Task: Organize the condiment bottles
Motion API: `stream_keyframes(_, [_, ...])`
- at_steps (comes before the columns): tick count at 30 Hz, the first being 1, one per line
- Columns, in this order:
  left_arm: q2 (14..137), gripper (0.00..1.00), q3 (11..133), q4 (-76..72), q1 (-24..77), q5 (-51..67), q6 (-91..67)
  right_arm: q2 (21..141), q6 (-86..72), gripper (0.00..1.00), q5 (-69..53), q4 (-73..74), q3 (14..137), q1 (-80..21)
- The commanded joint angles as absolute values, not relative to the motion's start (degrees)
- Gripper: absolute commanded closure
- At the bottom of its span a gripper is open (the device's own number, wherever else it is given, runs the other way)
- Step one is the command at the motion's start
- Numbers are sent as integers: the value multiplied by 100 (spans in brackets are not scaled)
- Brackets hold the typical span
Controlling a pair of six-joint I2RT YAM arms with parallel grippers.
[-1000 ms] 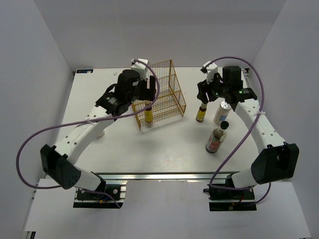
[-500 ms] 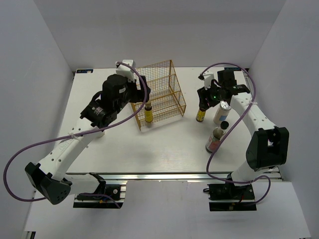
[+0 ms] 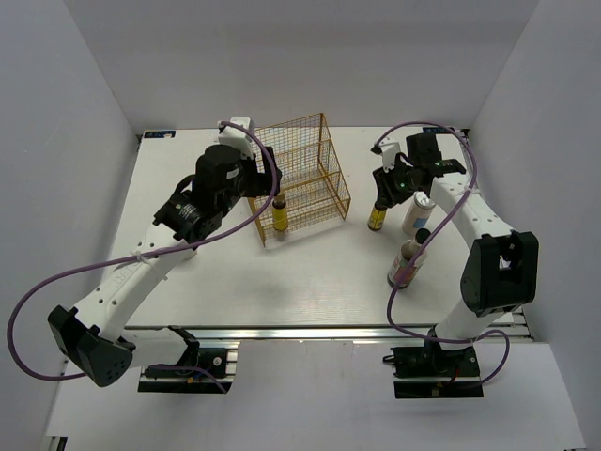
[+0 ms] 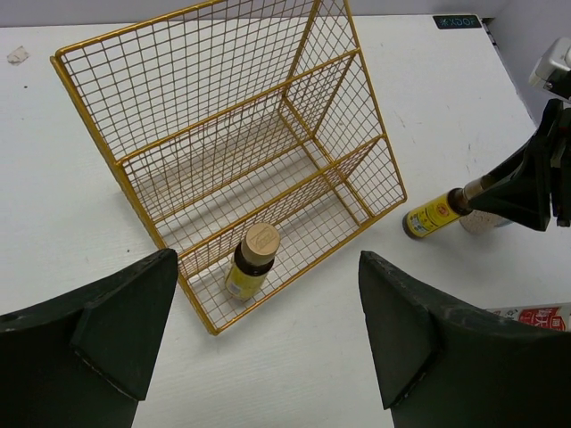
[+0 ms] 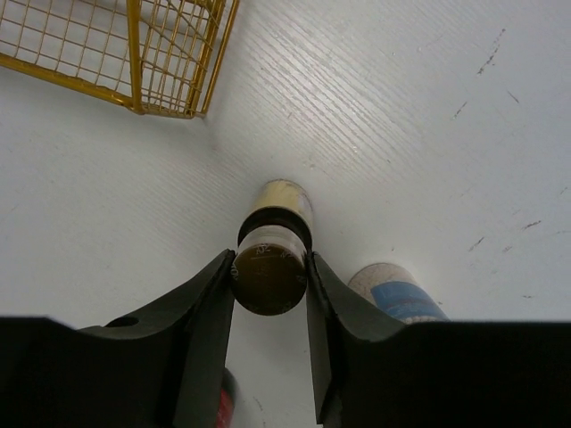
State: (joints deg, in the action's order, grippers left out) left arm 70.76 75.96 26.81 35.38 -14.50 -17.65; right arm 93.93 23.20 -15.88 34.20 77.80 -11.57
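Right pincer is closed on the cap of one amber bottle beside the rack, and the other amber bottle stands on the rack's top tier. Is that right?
Not quite. The other amber bottle stands in the lowest front tier of the rack, not the top, as the left wrist view shows. The right pincer is closed on the first amber bottle by its cap, beside the rack.

Right gripper (image 5: 270, 273) is clamping the amber bottle (image 5: 282, 201) by its cap; white bottle (image 5: 393, 291) just beside, wire rack (image 5: 134, 55) near.
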Motion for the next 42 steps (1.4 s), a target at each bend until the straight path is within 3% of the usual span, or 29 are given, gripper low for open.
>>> stream_keyframes(1, [6856, 8, 7532, 2593, 3542, -1635, -1767, 9422, 2390, 62, -1564, 3305, 7875, -1125])
stream_keyframes(3, [6847, 8, 7506, 2593, 3542, -1652, -1775, 9431, 2399, 70, -1591, 3296, 7875, -1125])
stream_keyframes(6, [6847, 8, 7488, 2610, 3542, -1670, -1775, 9370, 2487, 100, -1635, 3331, 7910, -1125])
stream_keyframes(20, [6785, 8, 7409, 2619, 3542, -1828, -1837, 8508, 3384, 100, -2416, 4245, 9113, -1134])
stream_keyframes(27, [6645, 8, 7436, 2716, 3542, -2004, -1837, 8780, 3384, 100, -3048, 4605, 10185, -1563])
stream_keyframes(42, [5915, 8, 6917, 2927, 3542, -2215, -2294, 9870, 2909, 100, -3621, 4289, 11039, -2584])
